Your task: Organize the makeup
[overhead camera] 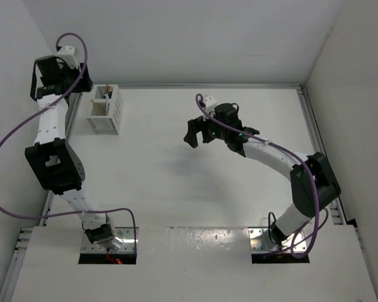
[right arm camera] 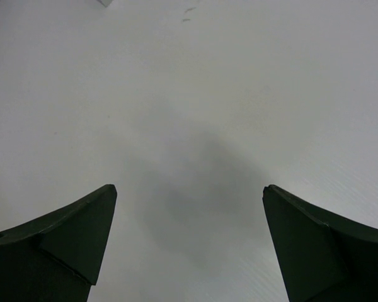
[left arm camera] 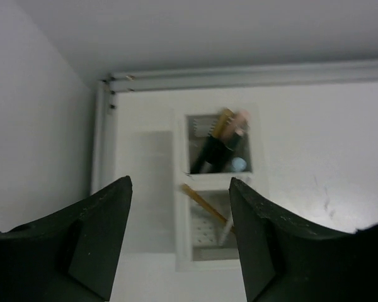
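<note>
The makeup sits inside the white slatted two-compartment box (overhead camera: 104, 109) at the table's far left. In the left wrist view the far compartment holds several sticks and tubes (left arm camera: 219, 146): dark, gold-ended, pink and light blue. The near compartment holds a tan pencil (left arm camera: 203, 202) and a white stick (left arm camera: 225, 231). My left gripper (left arm camera: 179, 242) is open and empty, held high above the box; in the top view it shows at the far left. My right gripper (overhead camera: 197, 134) is open and empty above the bare middle of the table; it also shows in the right wrist view (right arm camera: 189, 245).
White walls close the table on the left, back and right. A metal rail (left arm camera: 239, 77) runs along the far edge. Purple cables (overhead camera: 12, 135) loop beside the left arm. The white tabletop (right arm camera: 195, 113) lies below the right gripper.
</note>
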